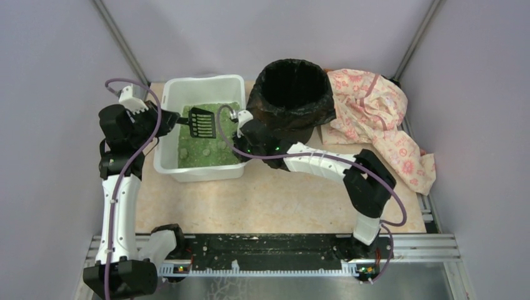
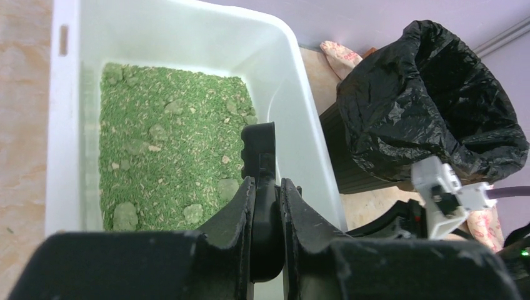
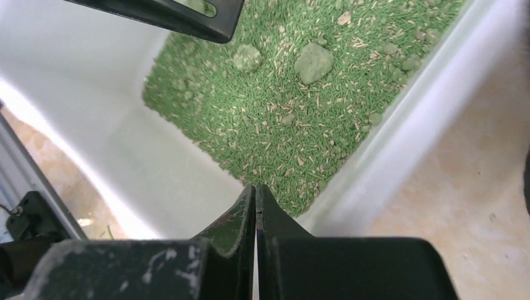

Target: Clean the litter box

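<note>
White plastic, the litter box [image 1: 164, 150] sits at eleven o'clock on the table [image 1: 275, 200], holding green litter [image 1: 209, 150]. The left arm rises and bends over its nine o'clock rim, left gripper [image 2: 267, 190] clamped on the black scoop [image 1: 202, 122]. The right arm stretches low from five o'clock, right gripper [image 3: 255, 200] pinched together on nothing at the three o'clock rim, beside the bin [image 1: 294, 119].

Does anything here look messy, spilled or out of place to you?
Only the crumpled pink floral cloth right of the round black-bagged bin: it lies bunched and trails over the table edge. No green litter shows outside the white plastic litter box.
</note>
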You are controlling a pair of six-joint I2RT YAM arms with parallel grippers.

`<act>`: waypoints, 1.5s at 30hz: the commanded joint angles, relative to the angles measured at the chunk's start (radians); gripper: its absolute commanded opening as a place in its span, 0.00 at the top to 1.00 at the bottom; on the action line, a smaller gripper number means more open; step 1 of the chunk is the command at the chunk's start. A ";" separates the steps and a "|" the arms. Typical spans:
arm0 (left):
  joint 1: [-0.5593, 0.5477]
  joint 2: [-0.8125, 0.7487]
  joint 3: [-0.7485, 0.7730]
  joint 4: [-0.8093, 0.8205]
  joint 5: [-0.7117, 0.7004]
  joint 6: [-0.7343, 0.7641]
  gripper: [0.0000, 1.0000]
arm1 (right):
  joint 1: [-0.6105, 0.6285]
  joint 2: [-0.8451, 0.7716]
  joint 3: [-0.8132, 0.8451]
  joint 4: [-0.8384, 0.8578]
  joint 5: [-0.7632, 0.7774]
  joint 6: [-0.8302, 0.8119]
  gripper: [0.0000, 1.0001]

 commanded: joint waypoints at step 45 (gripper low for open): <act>0.010 0.277 -0.122 0.506 -0.231 -0.153 1.00 | -0.216 -0.422 0.077 -0.477 -0.105 -0.026 1.00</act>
